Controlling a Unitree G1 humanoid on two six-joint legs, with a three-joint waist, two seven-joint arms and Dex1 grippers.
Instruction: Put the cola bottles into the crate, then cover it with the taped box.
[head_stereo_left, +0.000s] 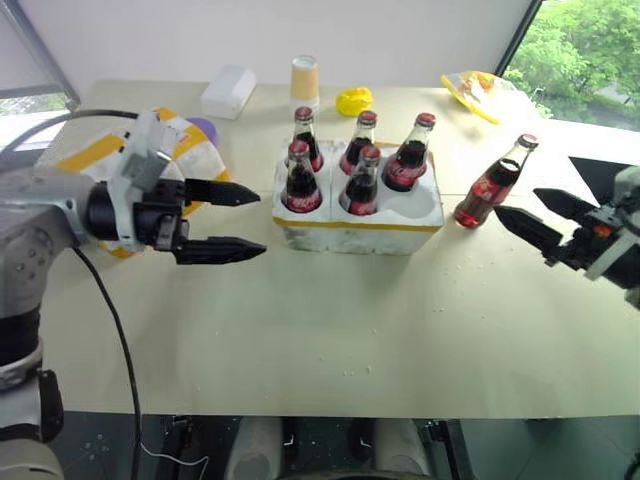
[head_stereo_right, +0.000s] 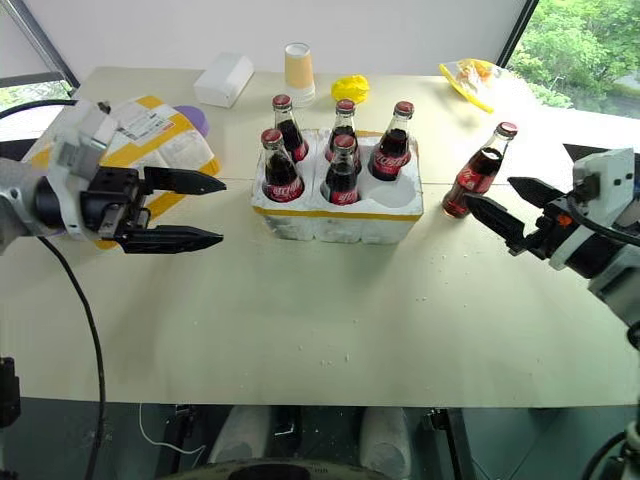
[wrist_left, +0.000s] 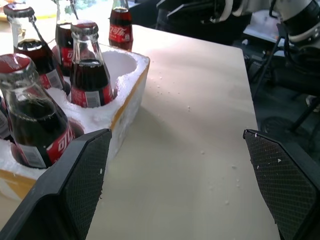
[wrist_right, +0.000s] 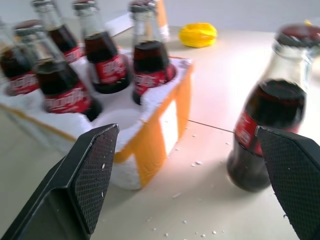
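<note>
Risk: the last cola bottle (head_stereo_left: 495, 183) stands loose on the tabletop (head_stereo_left: 330, 330), just right of the crate (head_stereo_left: 358, 222); a fingertip of the right hand (head_stereo_left: 538, 217) striking its neck would probably tip it. A skewed drop could catch the rim of the empty well (head_stereo_left: 415, 203).

Crate: five cola bottles seated, front-right well empty.

Taped box (head_stereo_right: 150, 135): far left, behind the left hand (head_stereo_left: 228, 222).

Hands: both wide open, holding nothing; right hand aimed at the loose bottle.
</note>
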